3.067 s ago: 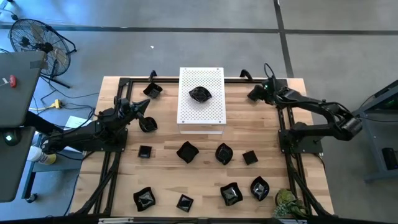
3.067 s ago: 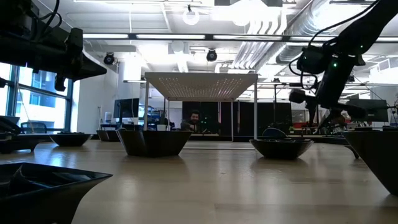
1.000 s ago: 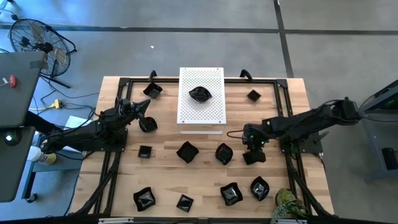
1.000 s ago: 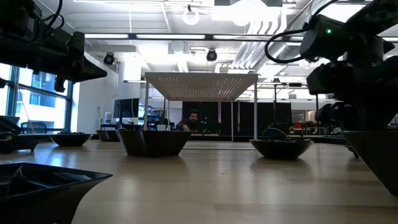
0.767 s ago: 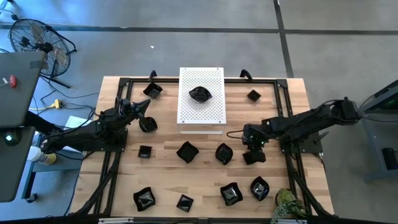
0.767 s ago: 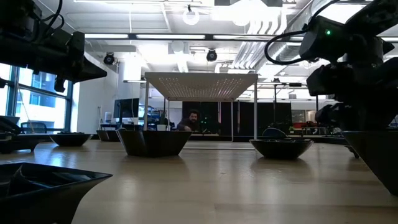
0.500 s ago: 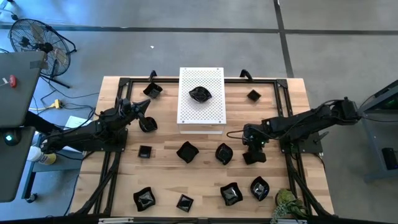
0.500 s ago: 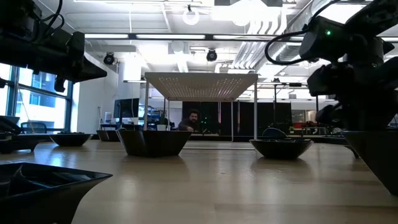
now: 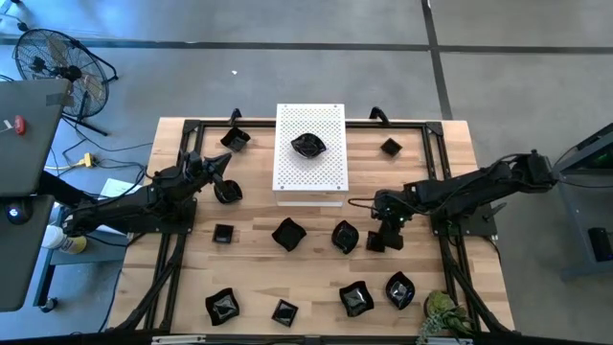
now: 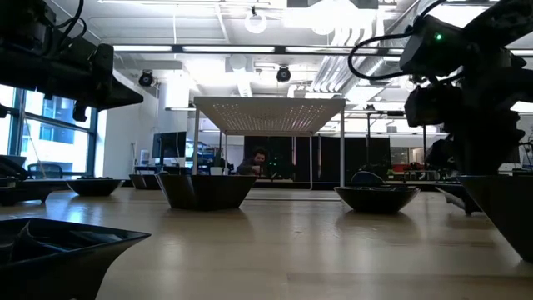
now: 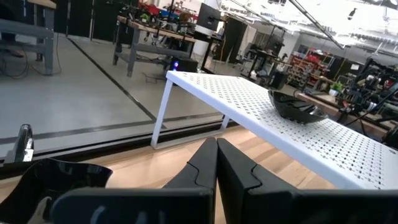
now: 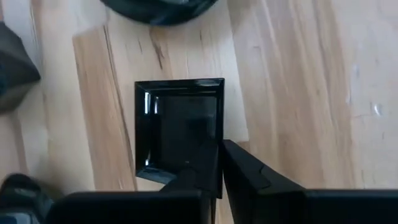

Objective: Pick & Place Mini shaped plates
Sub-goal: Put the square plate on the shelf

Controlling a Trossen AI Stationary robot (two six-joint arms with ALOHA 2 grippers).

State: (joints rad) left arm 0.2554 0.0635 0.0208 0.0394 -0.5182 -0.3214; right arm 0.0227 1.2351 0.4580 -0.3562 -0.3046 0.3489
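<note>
Several glossy black mini shaped plates lie flat on the wooden table [image 9: 316, 273], and one wavy plate [image 9: 307, 146] sits on the white perforated board [image 9: 308, 177]. My right gripper [image 9: 376, 233] points steeply down at the table's right middle and is shut on a small square plate [image 12: 179, 127]. My left gripper [image 9: 224, 164] hangs shut and level at the left, above a round plate [image 9: 227, 191]. In the left wrist view my left gripper [image 11: 216, 155] points toward the board [image 11: 280, 118]. My right gripper pinches one side wall [image 12: 219, 134] of the square plate, near a corner, between its two fingers. One finger [image 12: 198, 171] stands inside the dish and the other [image 12: 242, 169] outside it. The fingers come slanting down from the table's right. The plate lies with its bottom on the table.
A rounded plate [image 9: 345, 236] lies just left of the held one, a spiky one [image 9: 288, 233] farther left. More plates [image 9: 399, 288] [image 9: 356, 298] lie toward the near edge, one [image 9: 390, 147] at the far right. A small plant [image 9: 441, 314] stands at the near right corner.
My right gripper has shut onto the square plate's wall after coming over from the table's far right and turning a lot at the wrist. The plate has been nudged slightly toward the table's left.
</note>
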